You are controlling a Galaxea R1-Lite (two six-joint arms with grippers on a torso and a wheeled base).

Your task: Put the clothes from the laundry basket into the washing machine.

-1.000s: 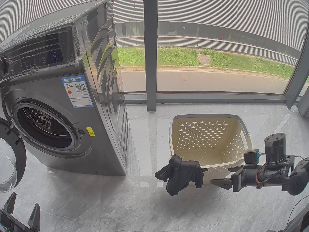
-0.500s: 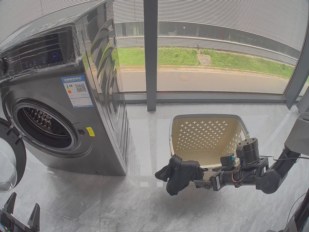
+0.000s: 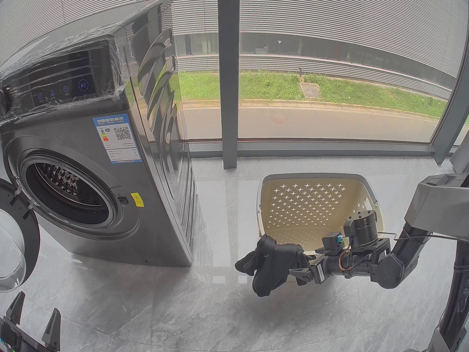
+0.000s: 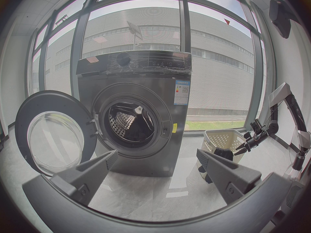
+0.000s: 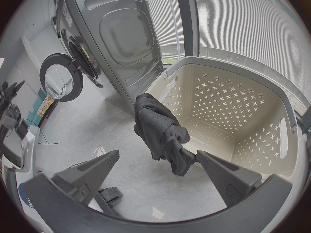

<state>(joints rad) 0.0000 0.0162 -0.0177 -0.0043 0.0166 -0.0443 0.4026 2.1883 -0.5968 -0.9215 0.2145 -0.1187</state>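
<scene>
located a grey front-loading washing machine (image 3: 97,138) at the left of the scene, standing on a pale marbled floor (image 3: 195,314). found its round door (image 3: 12,240) swung wide open to the left, with the drum opening (image 3: 68,194) exposed. noted clear film wrapped over the control panel (image 3: 63,81).

located a cream laundry basket (image 3: 317,178), star-perforated, on the floor to the right of the machine and apart from it, in front of a floor-to-ceiling window (image 3: 342,74).

found a dark garment (image 3: 273,267) draped over the basket's near left rim corner. noted it bunched and hanging mostly outside the basket toward the floor, clear of the machine.

recorded the right gripper (image 3: 296,275) at the garment's right side, level with the basket's near rim and pointing left, fingers spread wide. checked the right wrist view: garment's lower fold just at one fingertip (image 5: 207,160), not pinched. unable to tell whether cloth and fingertip touch.

recorded the left gripper (image 3: 36,304) low at the near left, well apart from basket and garment. noted fingers spread, holding nothing, facing the open drum in the left wrist view.
</scene>
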